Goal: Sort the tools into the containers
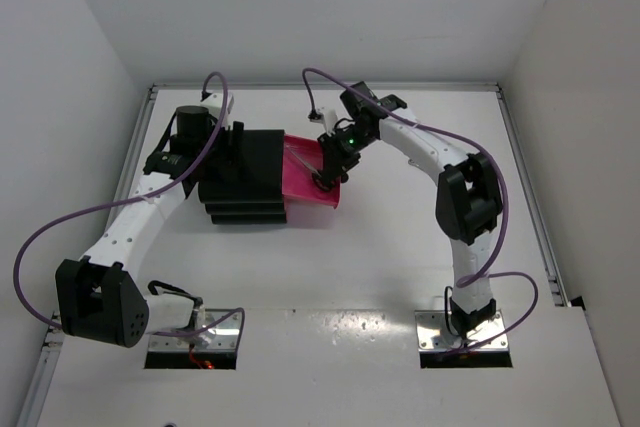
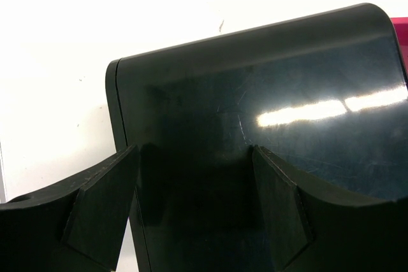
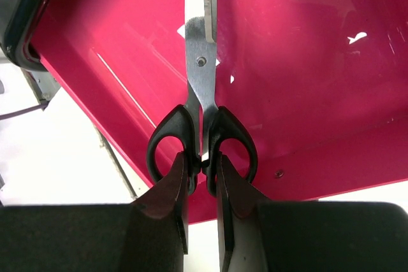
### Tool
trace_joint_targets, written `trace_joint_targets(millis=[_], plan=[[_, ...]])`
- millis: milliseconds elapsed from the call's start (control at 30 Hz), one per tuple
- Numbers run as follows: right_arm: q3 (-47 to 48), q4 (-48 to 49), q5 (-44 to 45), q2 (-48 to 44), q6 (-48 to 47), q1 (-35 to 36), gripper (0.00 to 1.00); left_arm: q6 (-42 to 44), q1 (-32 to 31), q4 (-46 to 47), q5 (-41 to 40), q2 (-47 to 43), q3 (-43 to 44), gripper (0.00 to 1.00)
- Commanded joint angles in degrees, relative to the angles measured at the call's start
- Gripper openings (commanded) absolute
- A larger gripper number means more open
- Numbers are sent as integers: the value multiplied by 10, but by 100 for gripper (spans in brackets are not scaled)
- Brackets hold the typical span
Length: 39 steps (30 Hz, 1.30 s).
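The black drawer unit stands at mid table with its top magenta drawer pulled out to the right. My right gripper is over that drawer, shut on the black handles of the silver scissors, whose blades point into the drawer. My left gripper is open over the unit's black top, one finger at its left edge. One end of the wrench shows beside my right arm; the yellow-handled tool and the blue stick are out of view.
White walls close in the table on three sides. A raised rail runs along the right side. Both arm bases sit at the near edge with purple cables looping out.
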Motion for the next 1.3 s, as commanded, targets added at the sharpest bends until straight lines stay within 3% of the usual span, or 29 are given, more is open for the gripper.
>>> trace_joint_targets(millis=[0, 100, 300, 500, 733, 900, 933, 1033, 1267], plan=[[2, 2, 5, -31, -8, 2, 4, 0, 5, 17, 4, -3, -5, 78], [13, 13, 11, -20, -8, 2, 30, 0, 5, 17, 4, -3, -10, 78], [61, 13, 5, 12, 2, 8, 43, 0, 5, 17, 4, 3, -10, 78], [85, 27, -34, -21, 43, -1, 44, 5, 5, 17, 4, 3, -10, 78], [-38, 85, -133, -134, 69, -76, 49, 23, 10, 17, 36, -31, -10, 78], [-156, 155, -335, -125, 140, -182, 52, 38, 15, 12, 54, -66, -10, 78], [-202, 210, -382, -119, 184, -213, 52, 38, 15, 12, 54, -71, -10, 78], [-279, 293, -402, -113, 248, -251, 52, 38, 15, 6, 59, -84, -10, 78], [-312, 291, -467, -30, 250, -259, 54, 44, 15, 0, 53, -101, -40, 78]])
